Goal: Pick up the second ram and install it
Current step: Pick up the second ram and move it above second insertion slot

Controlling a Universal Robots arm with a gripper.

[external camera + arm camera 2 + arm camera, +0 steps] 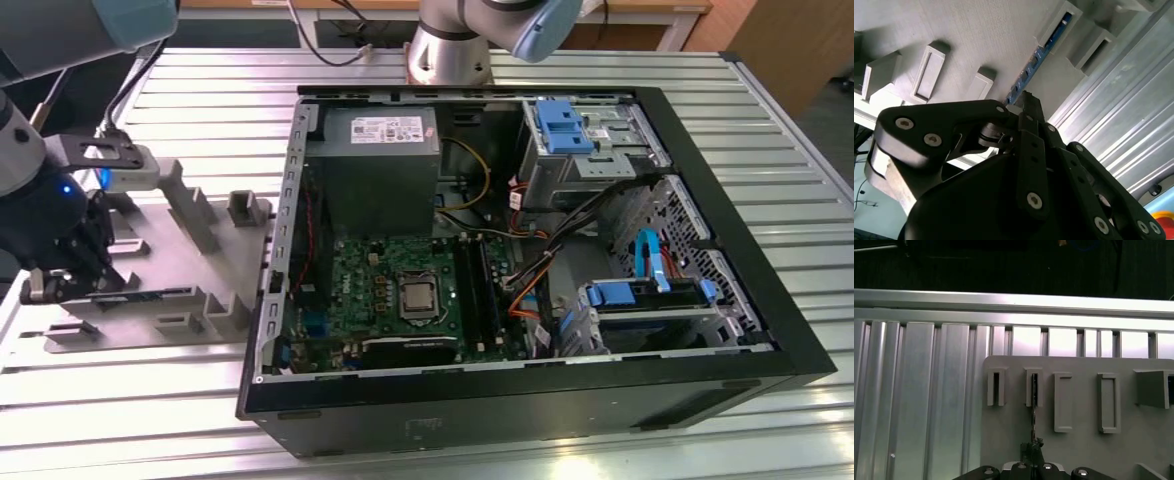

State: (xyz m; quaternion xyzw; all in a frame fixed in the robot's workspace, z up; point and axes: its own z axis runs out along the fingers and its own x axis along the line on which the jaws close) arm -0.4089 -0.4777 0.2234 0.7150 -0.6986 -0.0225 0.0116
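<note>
Closest to us, low in the middle of the first wrist view, the gripper [1033,445] has its jaws drawn almost together on the near end of the second ram [1033,412]. They seem to pinch it, though the contact is partly hidden. The stick stands on edge, its far end seated in a raised slot block [1028,387] of the grey fixture plate [1009,435].

We judge the pick goes well if the grip sits flat on both faces and the lift runs straight out of the slot, since so thin a board would flex or bind if tilted.

In the second wrist view the second ram [1043,50] shows blue with dark notches against matte, grainy plastic. Beyond lies the ribbed, shiny aluminium bench [919,405]. At the centre of the exterior view the black steel computer case [534,410] lies open.
</note>
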